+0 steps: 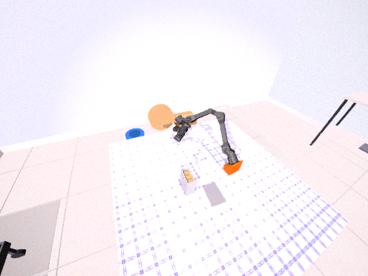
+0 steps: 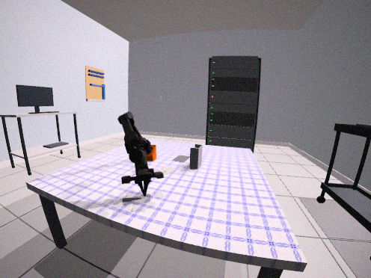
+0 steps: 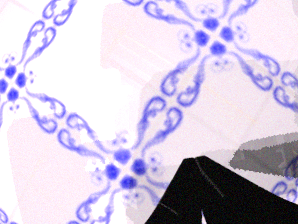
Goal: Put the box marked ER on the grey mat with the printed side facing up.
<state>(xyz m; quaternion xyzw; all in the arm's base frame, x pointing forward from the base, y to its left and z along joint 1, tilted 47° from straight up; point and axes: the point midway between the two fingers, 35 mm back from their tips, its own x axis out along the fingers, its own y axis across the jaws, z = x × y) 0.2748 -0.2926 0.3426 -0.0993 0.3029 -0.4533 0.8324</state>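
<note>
Box ER, the one you're after, is somewhere among the tan boxes (image 1: 188, 176) standing upright in the bin (image 1: 189, 189) (image 2: 195, 158), and no, you can't tell which it is: no code can be read from here. The bin's tall walls keep them on end, tops up within reach, but they hide the printed sides, so you'll likely need to lift one or look closer to read it.

Over to your arm (image 1: 222, 130) (image 2: 131, 142), reaching out from its orange base (image 1: 233, 168) (image 2: 152, 153), well apart from the bin! Your jaws are narrow, drawn together with nothing between them, fingertips (image 1: 178, 138) (image 2: 144, 190) low over the table (image 1: 159, 230) (image 2: 224, 209) (image 3: 65, 165); whether they touch it, you can't be sure.

And there's the grey mat (image 1: 214, 194) (image 2: 181, 158), flat beside the bin, handy for a short carry. The box stands on end, so you'd need to tip it over to bring its print face up. Watch those neighbours: packed that close, a careless grab could drag one along.
</note>
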